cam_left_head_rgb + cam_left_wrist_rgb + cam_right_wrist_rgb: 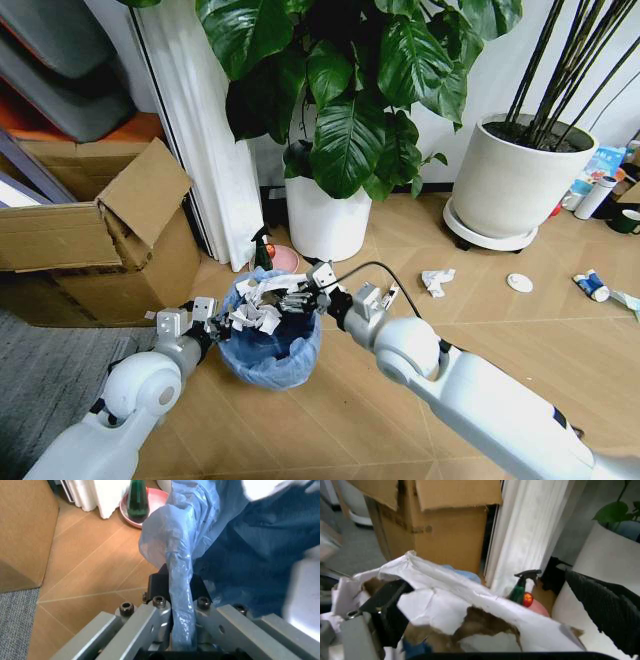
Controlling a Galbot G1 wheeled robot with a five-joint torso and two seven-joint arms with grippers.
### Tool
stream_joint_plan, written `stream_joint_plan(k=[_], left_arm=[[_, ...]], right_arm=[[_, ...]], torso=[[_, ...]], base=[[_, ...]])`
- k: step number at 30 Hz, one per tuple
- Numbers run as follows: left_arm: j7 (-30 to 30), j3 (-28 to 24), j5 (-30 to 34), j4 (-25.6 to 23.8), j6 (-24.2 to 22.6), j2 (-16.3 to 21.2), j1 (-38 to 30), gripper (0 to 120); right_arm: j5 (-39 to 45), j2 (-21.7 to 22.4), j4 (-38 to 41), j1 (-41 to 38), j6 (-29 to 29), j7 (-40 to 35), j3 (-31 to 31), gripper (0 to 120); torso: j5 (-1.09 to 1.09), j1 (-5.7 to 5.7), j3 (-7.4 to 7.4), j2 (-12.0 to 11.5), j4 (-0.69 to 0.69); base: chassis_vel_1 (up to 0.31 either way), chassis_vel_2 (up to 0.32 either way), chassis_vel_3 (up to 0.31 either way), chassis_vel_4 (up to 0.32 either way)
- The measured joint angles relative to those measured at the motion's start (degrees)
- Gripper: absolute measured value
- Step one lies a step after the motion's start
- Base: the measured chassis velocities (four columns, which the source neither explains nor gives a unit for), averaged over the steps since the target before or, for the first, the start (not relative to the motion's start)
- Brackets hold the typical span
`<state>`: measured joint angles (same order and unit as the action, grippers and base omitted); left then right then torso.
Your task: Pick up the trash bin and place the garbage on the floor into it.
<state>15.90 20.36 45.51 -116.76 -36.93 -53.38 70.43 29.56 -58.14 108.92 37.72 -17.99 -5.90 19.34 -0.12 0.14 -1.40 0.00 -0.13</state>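
Bin (pixel 270 350) rim (left gripper (pixel 180 588)) clamped.

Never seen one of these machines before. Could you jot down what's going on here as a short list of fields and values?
Setting: wooden floor, potted plants, cardboard box
Trash bin: lined with a light-blue bag, scraps piled at its top
Left gripper: shut on the bin's bagged rim
Right gripper: over the bin's mouth, letting go of torn white paper
Garbage on floor: crumpled paper, white disc, blue-white packaging
Beside bin: green spray bottle
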Motion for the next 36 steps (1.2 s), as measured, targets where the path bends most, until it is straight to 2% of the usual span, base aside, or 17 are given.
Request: stream_joint_plan(k=[7, 18, 36], left_arm=[[-0.3, 0.3, 0.0, 0.1, 0.0, -0.4, -0.4, 0], [-0.8, 1.3, 0.1, 0.9, 0.1, -0.9, -0.8, 0], [-0.9, 2.2, 0.0, 0.7, 0.2, -1.4, -0.1, 0]], right_arm=[[-0.3, 0.4, -0.2, -0.4, -1.7, -0.9, 1.3, 100], [0.0, 3.3, 1.9, 2.7, -1.7, -0.9, -1.4, 100], [2.4, 4.4, 3.9, 5.1, -2.1, -1.8, -3.4, 100]], torso=[[0.0, 0.0, 0.0, 0.0, -0.03], [0.01, -0.01, 0.0, 0.0, -0.03], [0.01, 0.0, 0.0, 0.0, -0.03]], base=[[0.0, 0.0, 0.0, 0.0], [0.0, 0.0, 0.0, 0.0], [0.0, 0.0, 0.0, 0.0]])
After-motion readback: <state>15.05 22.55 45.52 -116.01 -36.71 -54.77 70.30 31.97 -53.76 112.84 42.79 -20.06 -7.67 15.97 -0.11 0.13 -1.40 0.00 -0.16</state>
